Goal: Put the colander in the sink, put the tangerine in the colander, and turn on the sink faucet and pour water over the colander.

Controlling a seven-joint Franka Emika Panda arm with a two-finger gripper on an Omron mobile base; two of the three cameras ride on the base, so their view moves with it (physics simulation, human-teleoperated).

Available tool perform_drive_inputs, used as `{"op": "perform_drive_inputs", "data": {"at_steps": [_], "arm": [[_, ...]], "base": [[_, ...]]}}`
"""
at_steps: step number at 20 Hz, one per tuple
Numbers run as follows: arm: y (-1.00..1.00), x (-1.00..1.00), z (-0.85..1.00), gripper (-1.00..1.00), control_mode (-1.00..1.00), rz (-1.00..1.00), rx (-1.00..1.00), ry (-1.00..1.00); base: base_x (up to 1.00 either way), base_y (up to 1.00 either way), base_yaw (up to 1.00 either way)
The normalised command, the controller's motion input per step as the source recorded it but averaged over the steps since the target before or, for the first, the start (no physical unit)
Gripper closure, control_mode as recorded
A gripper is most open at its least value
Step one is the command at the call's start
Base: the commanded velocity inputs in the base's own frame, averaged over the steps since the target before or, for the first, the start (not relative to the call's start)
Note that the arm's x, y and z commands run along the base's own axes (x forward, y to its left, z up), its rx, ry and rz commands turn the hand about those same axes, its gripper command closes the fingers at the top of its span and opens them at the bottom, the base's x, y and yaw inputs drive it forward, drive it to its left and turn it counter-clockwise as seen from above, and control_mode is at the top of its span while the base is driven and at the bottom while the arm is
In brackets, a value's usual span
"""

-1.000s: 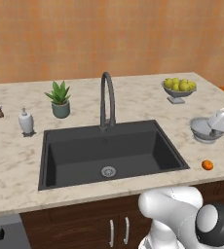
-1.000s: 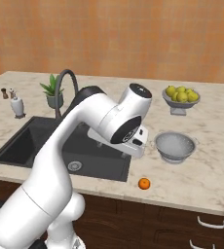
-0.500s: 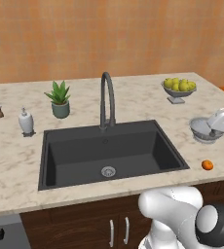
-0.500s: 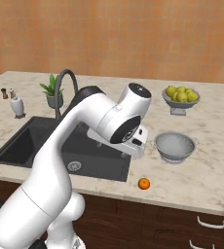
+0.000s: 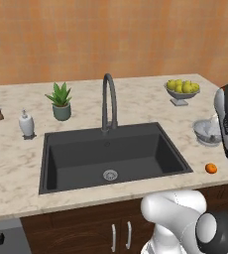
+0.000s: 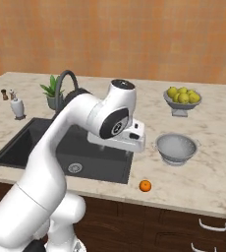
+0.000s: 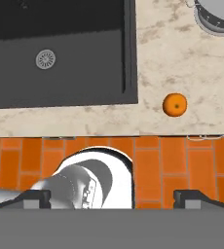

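A silvery colander (image 6: 176,148) sits on the worktop (image 6: 218,167) right of the dark sink (image 6: 46,147), a tangerine (image 6: 145,185) near the front edge. The robot's gripper (image 7: 114,198) hangs spread wide and empty, seemingly ready to fetch the colander first.

Open bench (image 6: 208,172) lies all around the colander (image 6: 176,147) and the tangerine (image 6: 145,185), well apart. The fruit bowl (image 6: 183,101) stands farther back. The sink (image 5: 86,158) is bare inside, with the faucet (image 5: 109,101) arching at its far rim.
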Motion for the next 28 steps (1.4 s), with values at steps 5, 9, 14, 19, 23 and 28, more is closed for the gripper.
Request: {"op": "perform_drive_inputs", "data": {"at_steps": [5, 9, 14, 19, 23, 28], "arm": [[-0.01, 0.4, -0.15, -1.0, -1.0, 0.15, -0.26, -0.03], [-0.23, 0.58, -0.14, -1.0, -1.0, 0.18, -0.08, 0.01], [-0.45, 0.7, -0.18, -1.0, -1.0, 0.16, -0.03, 0.18], [-0.41, 0.79, -0.2, -1.0, -1.0, 0.0, -0.03, 0.18], [-0.35, 0.63, -0.24, -1.0, -1.0, 0.0, 0.0, 0.08], [-0.32, 0.6, -0.28, -1.0, -1.0, 0.0, 0.02, 0.0]], "base": [[0.0, 0.0, 0.0], [0.0, 0.0, 0.0], [0.0, 0.0, 0.0], [0.0, 0.0, 0.0], [0.0, 0.0, 0.0], [0.0, 0.0, 0.0]]}}
